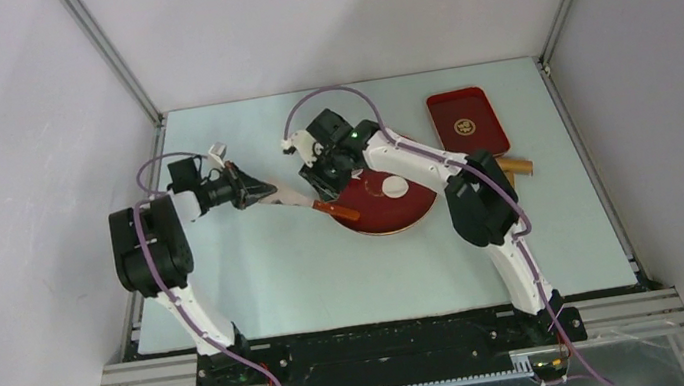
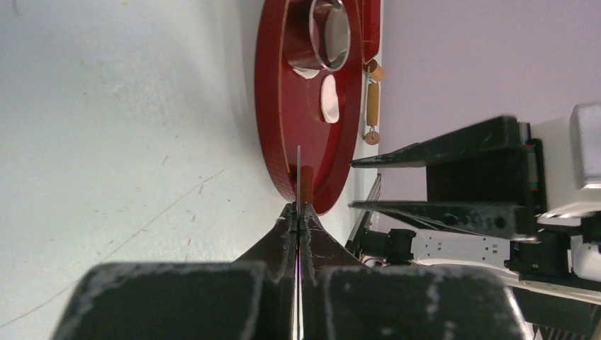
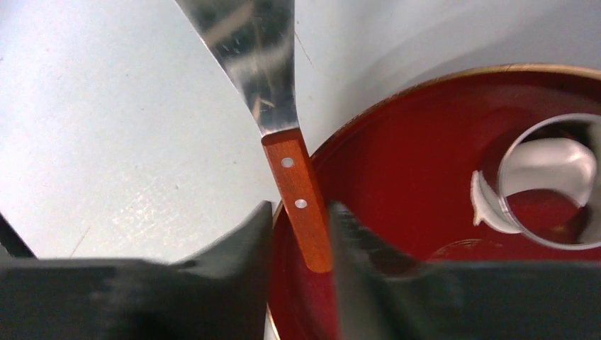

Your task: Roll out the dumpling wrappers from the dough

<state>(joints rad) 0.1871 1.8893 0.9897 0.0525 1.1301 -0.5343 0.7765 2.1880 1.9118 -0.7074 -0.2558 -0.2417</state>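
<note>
- Left gripper [image 2: 298,216] is pinching tight on the thin metal blade of the spatula [image 3: 255,64], low over the table.
- Right gripper [image 3: 301,212] is opening, clear of the spatula's wooden handle, so only the left arm is holding the tool; this is looking like a handover.
- Round red plate [image 1: 392,218] is sitting just beyond the handle, which is overhanging its rim.
- One dumpling wrapper [image 1: 396,186] is lying flat on the plate, already cut out.
- Ring cutter [image 2: 315,42] is standing on the plate with a crescent dough scrap [image 3: 487,207] curling against it.
- Rolling pin [image 1: 514,167] is lying idle beside the red tray [image 1: 466,120]; the tray is holding no wrappers.
- Judging: rolling and cutting are done for one wrapper; lifting it off and reworking the scraps are remaining.
</note>
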